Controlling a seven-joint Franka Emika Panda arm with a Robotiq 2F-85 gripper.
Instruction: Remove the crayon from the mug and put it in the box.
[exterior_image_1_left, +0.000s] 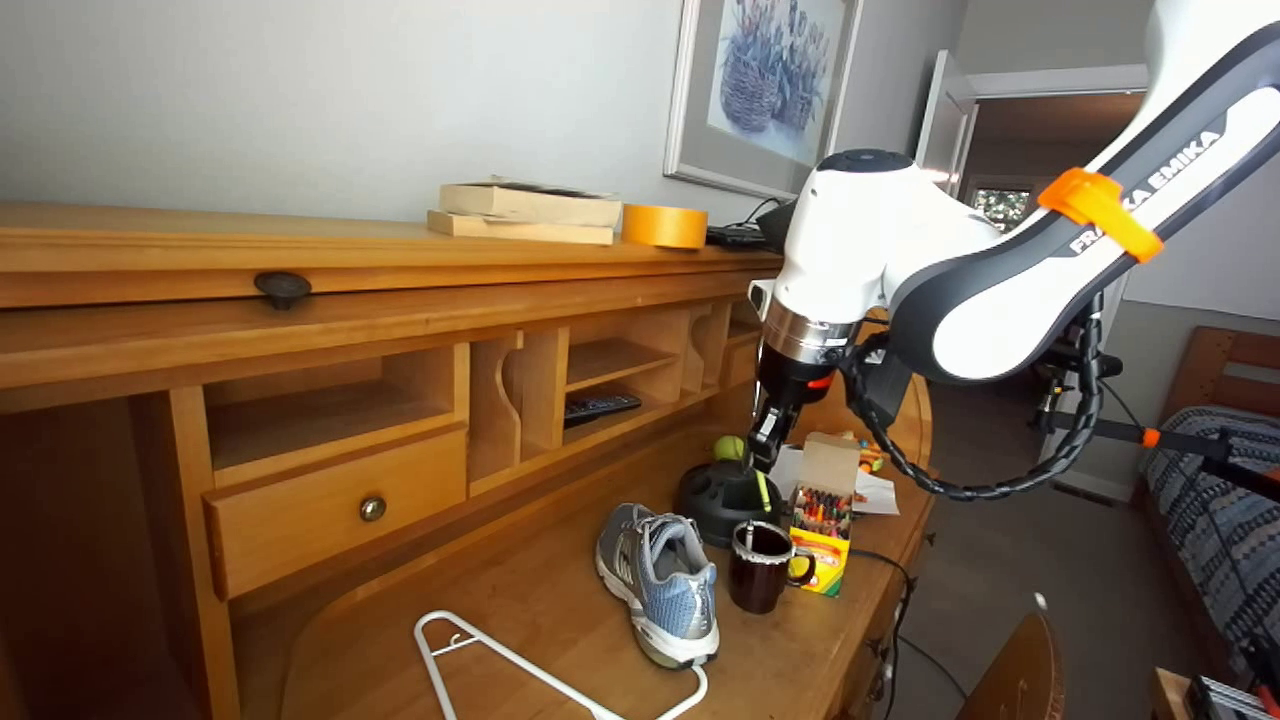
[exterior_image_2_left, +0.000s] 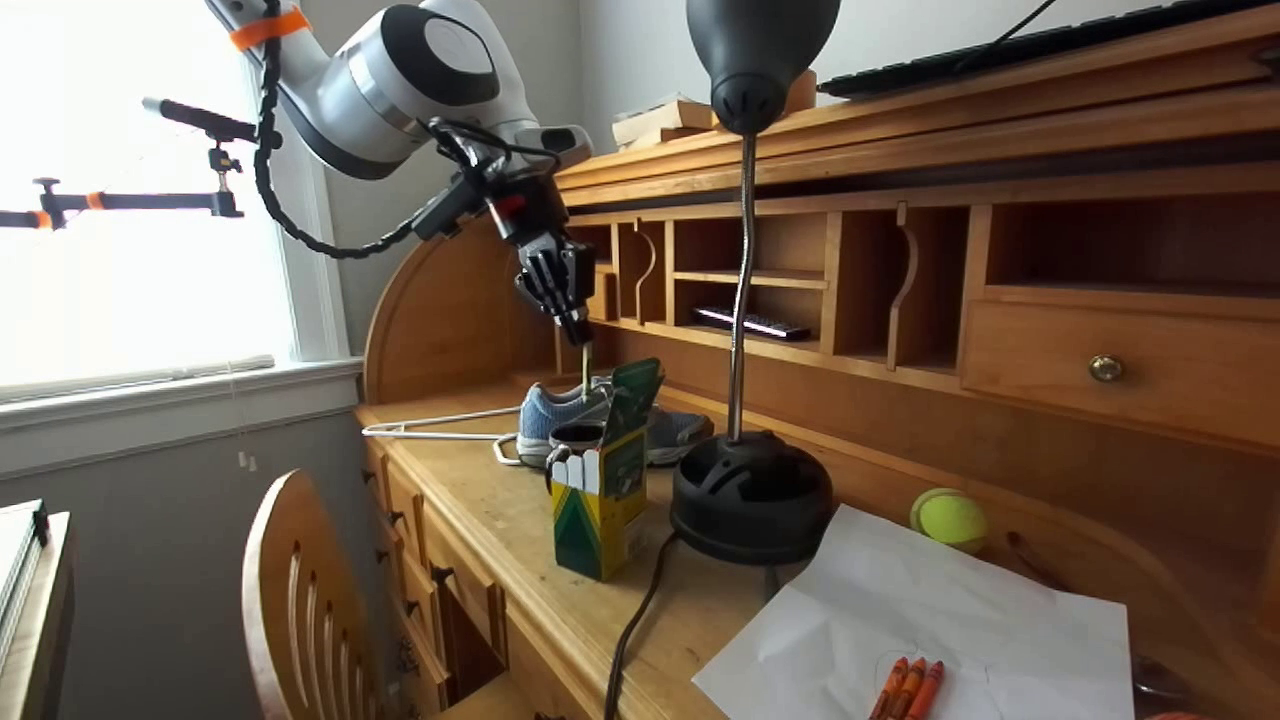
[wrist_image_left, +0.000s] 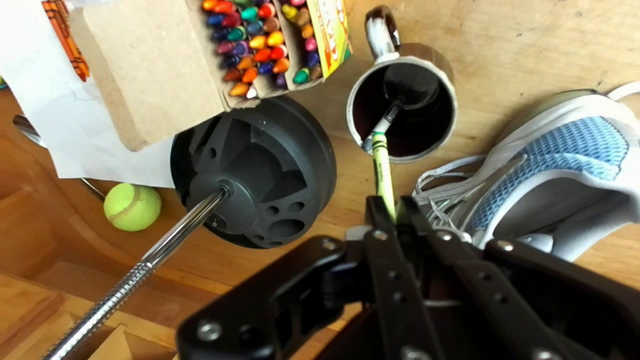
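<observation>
Wrist view: jointed black hand (wrist_image_left: 394, 210) pinches a slender, banded crayon (wrist_image_left: 382, 172).

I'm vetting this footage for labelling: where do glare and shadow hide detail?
In an exterior view, the window is blown out; in an exterior view, the leftmost compartment lies in shadow; in the wrist view, the paper looks washed out, the mug dark inside, but the crayon in the jaws is distinct.

Yellow-green crayon (exterior_image_1_left: 763, 491) tight in the tool (exterior_image_1_left: 764, 461) — dark mug (exterior_image_1_left: 757, 583) lower down, just beside the crayon box (exterior_image_1_left: 821, 560).
</observation>
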